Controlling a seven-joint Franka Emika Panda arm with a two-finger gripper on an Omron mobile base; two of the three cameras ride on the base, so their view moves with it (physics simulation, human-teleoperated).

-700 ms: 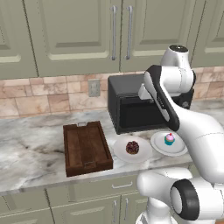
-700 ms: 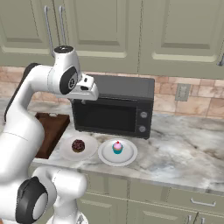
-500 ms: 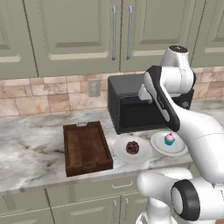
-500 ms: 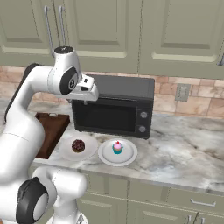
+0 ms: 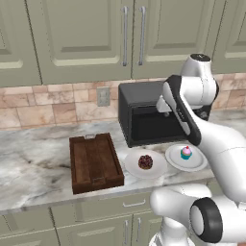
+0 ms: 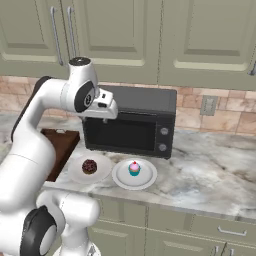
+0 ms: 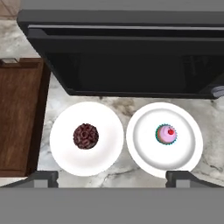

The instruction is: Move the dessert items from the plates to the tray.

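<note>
At the front edge of the marble table (image 5: 33, 163) sit two white plates side by side, nearly touching. The left plate (image 7: 86, 138) carries the chocolate pastry (image 7: 85, 136) at its middle; the right plate (image 7: 164, 139) carries the cupcake (image 7: 166, 134), pink-frosted with a red top and teal wrapper, also at its middle. Just left of the pastry's plate lies the dark wooden tray (image 5: 94, 162), with nothing on it, its long side running away from the table's edge. The pincer (image 7: 112, 178) hangs high above the plates, looking straight down at them, its two finger tips (image 7: 43, 178) set wide apart and holding nothing. Behind the plates stands the black microwave (image 6: 131, 127), door shut. Beyond it rise a tiled wall with an outlet (image 5: 103, 96) and pale green cabinets (image 5: 86, 36) above.
</note>
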